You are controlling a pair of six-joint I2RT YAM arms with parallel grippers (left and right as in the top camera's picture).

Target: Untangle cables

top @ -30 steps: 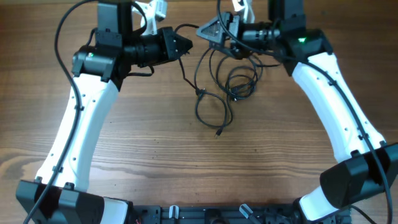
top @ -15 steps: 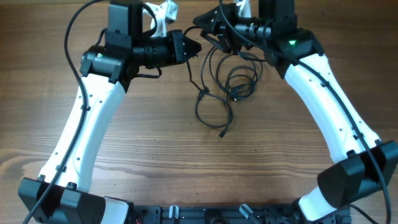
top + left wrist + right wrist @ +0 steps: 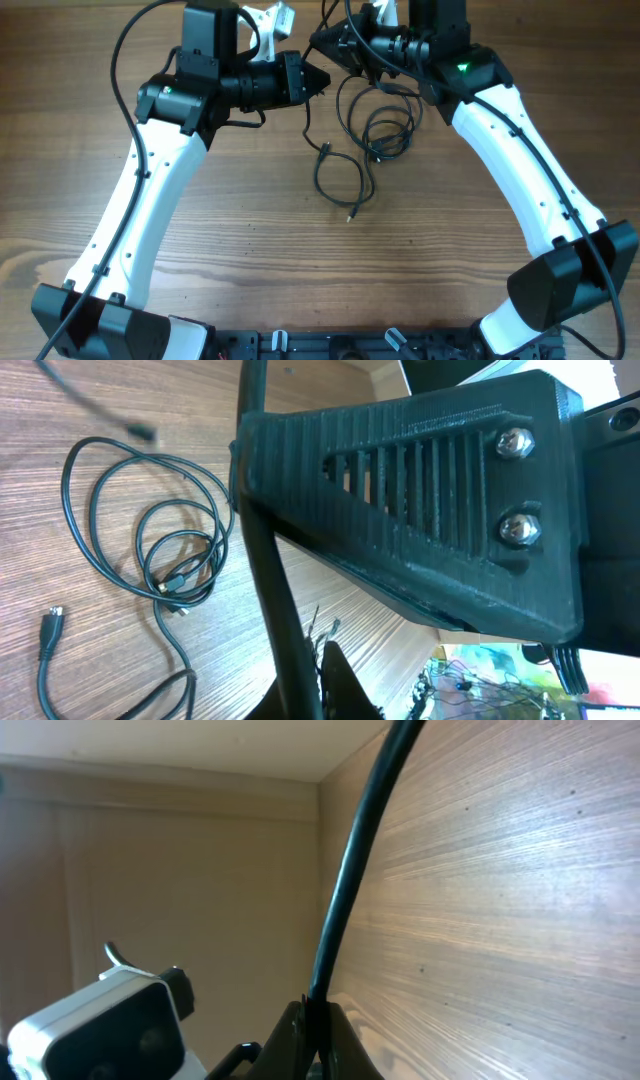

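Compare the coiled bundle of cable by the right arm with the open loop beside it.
The coiled bundle is wound in several overlapping turns; the open loop is one wide turn. The open loop trails to a free plug; the coiled bundle's plugs sit among its turns. Both are thin and black, lying on the wooden table.

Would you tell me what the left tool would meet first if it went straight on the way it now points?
Most likely the right tool: the left tool points toward it, and the left wrist view shows its ribbed finger close ahead. Depth is unclear, so it might slip past.
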